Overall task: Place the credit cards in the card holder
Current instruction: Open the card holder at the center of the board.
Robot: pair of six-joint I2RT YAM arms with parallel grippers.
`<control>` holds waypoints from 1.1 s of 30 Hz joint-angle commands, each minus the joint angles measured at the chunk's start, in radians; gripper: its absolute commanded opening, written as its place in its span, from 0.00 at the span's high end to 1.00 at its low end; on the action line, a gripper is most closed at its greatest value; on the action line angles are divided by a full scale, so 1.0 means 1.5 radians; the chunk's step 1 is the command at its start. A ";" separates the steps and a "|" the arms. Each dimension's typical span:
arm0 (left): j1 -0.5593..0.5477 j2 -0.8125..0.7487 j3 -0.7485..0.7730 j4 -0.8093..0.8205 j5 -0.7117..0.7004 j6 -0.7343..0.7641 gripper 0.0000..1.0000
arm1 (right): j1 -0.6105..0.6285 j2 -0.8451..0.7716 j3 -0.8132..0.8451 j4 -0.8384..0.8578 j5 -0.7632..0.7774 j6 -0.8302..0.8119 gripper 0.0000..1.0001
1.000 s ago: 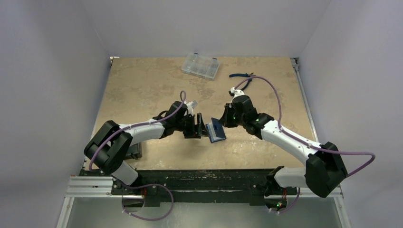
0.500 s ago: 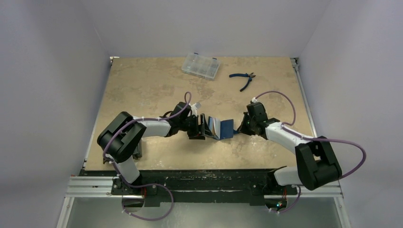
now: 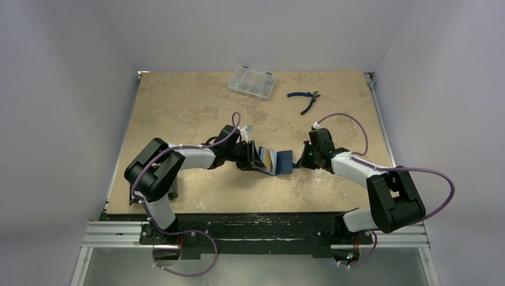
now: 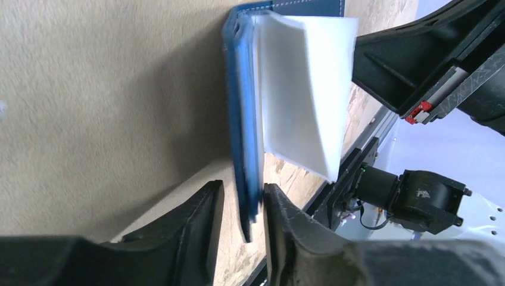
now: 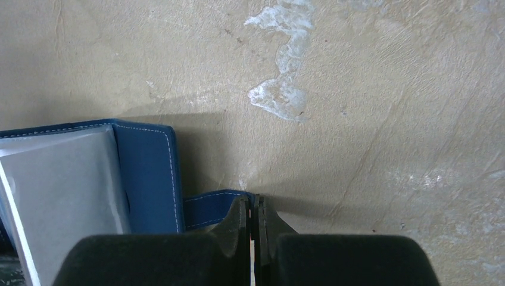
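Observation:
The card holder [image 3: 284,161], a navy-blue wallet, stands spread open on edge at mid-table between both grippers. My right gripper [image 3: 301,162] is shut on its snap tab [image 5: 214,208], and its fingertips [image 5: 255,202] meet at the tab's end. My left gripper [image 4: 241,190] straddles the edge of the opposite blue cover [image 4: 244,119]. One finger touches that cover and the other stands a little off it. A whitish-grey sheet [image 4: 304,89] fans out from inside the holder. I cannot tell whether it is one of the credit cards.
A clear compartment case [image 3: 251,81] sits at the back of the table, with blue-handled pliers [image 3: 304,98] to its right. A whitish stain [image 5: 283,89] marks the tabletop beyond the right gripper. Grey walls close in on both table sides.
The right gripper pulled the tab rightward, and the holder went from nearly folded to spread open. The left jaws narrowed around the other cover.

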 commanded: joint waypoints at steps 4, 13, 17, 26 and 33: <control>0.005 -0.031 0.059 -0.055 -0.048 0.073 0.90 | 0.018 -0.045 0.042 -0.032 0.036 -0.056 0.73; 0.004 -0.081 0.044 -0.086 -0.055 0.080 1.00 | 0.122 -0.095 0.148 -0.112 0.052 -0.081 0.36; 0.001 -0.106 0.046 -0.105 -0.063 0.091 1.00 | 0.155 -0.103 0.186 -0.124 0.047 -0.069 0.34; -0.017 -0.102 0.076 -0.223 -0.122 0.147 1.00 | 0.174 -0.024 0.130 0.136 -0.230 0.056 0.54; -0.025 -0.115 0.081 -0.261 -0.146 0.165 1.00 | 0.181 0.066 0.095 0.206 -0.232 0.068 0.69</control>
